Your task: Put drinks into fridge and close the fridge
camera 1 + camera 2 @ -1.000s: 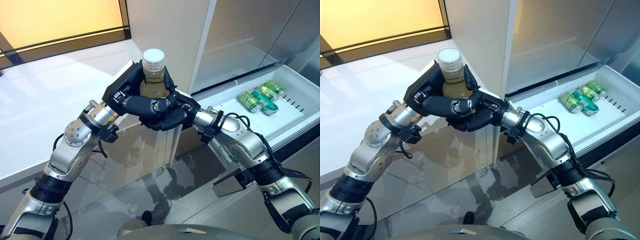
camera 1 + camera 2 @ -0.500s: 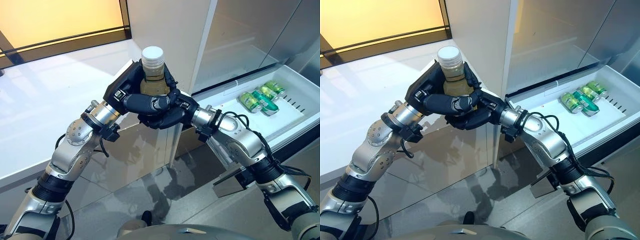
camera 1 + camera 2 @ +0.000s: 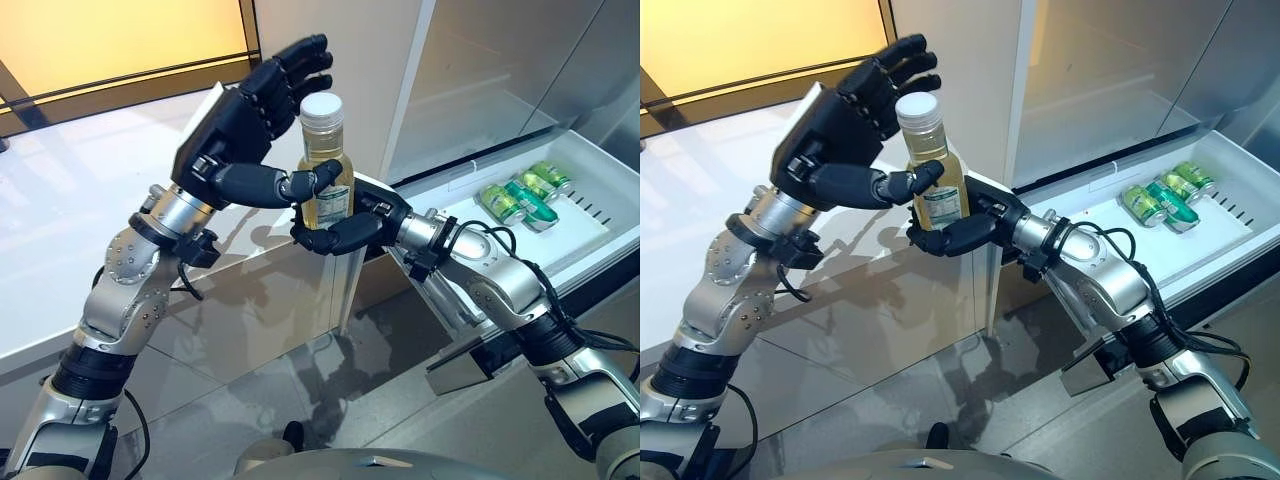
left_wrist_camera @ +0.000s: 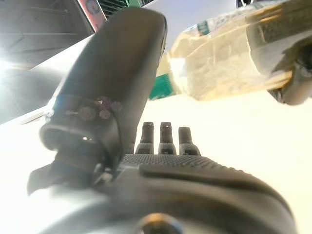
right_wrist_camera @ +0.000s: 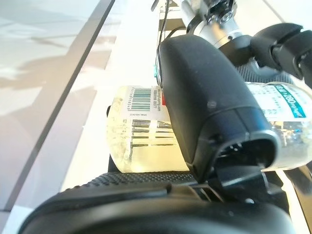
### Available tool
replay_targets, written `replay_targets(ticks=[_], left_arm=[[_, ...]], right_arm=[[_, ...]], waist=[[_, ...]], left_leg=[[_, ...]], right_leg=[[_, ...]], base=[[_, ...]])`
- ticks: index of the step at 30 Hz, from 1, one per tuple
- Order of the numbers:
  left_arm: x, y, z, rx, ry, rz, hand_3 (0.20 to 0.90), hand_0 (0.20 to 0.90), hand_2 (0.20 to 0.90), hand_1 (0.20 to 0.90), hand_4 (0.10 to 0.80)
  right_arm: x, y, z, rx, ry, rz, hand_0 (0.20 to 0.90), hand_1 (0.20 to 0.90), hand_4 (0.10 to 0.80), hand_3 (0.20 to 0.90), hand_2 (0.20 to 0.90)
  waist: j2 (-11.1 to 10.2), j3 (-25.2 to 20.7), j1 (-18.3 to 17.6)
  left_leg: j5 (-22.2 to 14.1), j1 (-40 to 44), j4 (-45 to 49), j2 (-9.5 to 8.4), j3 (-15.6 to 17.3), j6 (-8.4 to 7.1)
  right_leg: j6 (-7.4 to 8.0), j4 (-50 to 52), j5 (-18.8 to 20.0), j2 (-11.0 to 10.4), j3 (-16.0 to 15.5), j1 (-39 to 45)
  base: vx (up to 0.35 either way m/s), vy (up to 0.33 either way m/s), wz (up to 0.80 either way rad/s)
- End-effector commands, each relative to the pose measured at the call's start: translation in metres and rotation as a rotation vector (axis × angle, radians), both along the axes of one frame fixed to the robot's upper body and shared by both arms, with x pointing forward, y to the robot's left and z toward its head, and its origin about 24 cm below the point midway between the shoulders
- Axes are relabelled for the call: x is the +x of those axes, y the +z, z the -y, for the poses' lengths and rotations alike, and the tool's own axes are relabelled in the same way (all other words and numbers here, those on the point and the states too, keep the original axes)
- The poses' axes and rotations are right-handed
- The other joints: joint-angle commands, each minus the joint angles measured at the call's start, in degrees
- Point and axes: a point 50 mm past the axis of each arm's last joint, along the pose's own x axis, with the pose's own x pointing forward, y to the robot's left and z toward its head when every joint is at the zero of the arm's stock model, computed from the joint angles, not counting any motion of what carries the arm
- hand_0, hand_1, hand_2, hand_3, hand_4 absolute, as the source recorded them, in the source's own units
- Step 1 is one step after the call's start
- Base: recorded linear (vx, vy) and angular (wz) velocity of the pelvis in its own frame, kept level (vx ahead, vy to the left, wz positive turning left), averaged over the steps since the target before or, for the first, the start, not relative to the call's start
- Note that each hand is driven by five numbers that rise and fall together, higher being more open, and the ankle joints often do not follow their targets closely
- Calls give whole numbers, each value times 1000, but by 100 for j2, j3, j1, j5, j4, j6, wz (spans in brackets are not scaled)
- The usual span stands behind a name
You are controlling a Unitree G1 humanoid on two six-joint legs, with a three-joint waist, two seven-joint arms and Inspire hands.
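Right hand [image 3: 345,228] curled round the lower body of a pale-yellow bottle [image 3: 323,178] with white cap, held upright in the air before the fridge [image 3: 480,70]. Left hand [image 3: 245,125] just beside the bottle, fingers spread and lifted off, thumb tip touching its side. Green cans [image 3: 522,196] lying in the open white fridge drawer [image 3: 590,235]. White tabletop [image 3: 90,190] behind.
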Motion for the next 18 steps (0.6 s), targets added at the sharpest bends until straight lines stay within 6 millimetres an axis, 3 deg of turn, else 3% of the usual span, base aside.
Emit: replay_targets(ticks=[1,6,10,16,18], left_arm=[[-9,31,-18,-50,77,200,900,900,900,900,800],[-12,21,-28,-87,55,142,900,900,900,900,800],[-17,7,-21,-161,-167,45,900,900,900,900,800],[-25,-26,-7,-448,-457,-101,900,900,900,900,800],[-32,-37,4,-546,-666,-134,900,900,900,900,800]], right_arm=[[-21,108,-1,345,95,445,300,300,100,200,300],[-31,118,11,372,68,521,300,300,100,200,300],[-38,122,21,405,40,557,300,300,100,200,300],[-50,124,30,492,23,571,300,300,100,200,300],[-55,126,34,527,22,572,300,300,100,200,300]], waist=[[10,-779,-8],[1,-774,-14],[4,-770,-50],[-6,-755,-156],[-18,-740,-198]], left_leg=[[-409,53,5,-230,-82,140],[-414,44,7,-230,-90,143],[-391,20,5,-227,-75,146],[-439,43,5,-217,-20,164],[-450,52,5,-211,0,164]], right_leg=[[299,82,515,-48,0,-455],[301,86,516,-43,2,-467],[297,98,542,-38,25,-509],[282,125,544,-25,116,-548],[267,135,553,-13,159,-558]], base=[[0,0,0],[0,0,0],[0,0,0],[-1,2,-2],[0,3,-9]])
